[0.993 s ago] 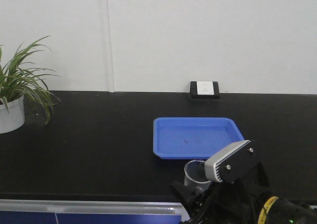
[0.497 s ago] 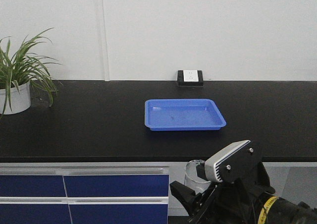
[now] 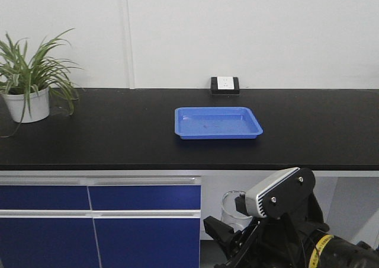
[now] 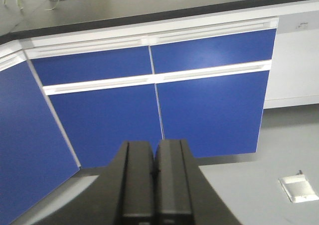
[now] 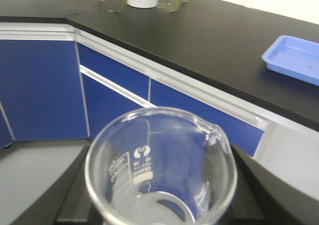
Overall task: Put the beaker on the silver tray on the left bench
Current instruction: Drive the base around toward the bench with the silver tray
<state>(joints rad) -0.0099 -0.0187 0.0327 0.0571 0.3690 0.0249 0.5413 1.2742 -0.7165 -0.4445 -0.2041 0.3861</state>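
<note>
The beaker (image 5: pixel 159 170), clear glass with white printed marks and a pour lip, stands upright between the dark fingers of my right gripper (image 5: pixel 159 190), which is shut on it. In the front view the beaker (image 3: pixel 233 211) hangs low, in front of the cabinets and below the countertop, with the right gripper (image 3: pixel 234 227) under the grey wrist camera (image 3: pixel 275 192). My left gripper (image 4: pixel 154 153) is shut with nothing in it, pointing at the blue cabinet doors. The left bench (image 5: pixel 30 8) shows its black top and blue cabinet doors past the countertop's corner. The silver tray is out of view.
A black bench (image 3: pixel 118 137) with blue cabinet doors (image 3: pixel 142 220) stands ahead against a white wall. On it lie a blue plastic tray (image 3: pixel 218 123), a potted plant (image 3: pixel 26 84) at the left and a socket box (image 3: pixel 225 85). Grey floor lies below.
The bench and blue tray have receded in the front view and the cabinet doors have come into sight, so I have backed away. The beaker stays in the right gripper.
</note>
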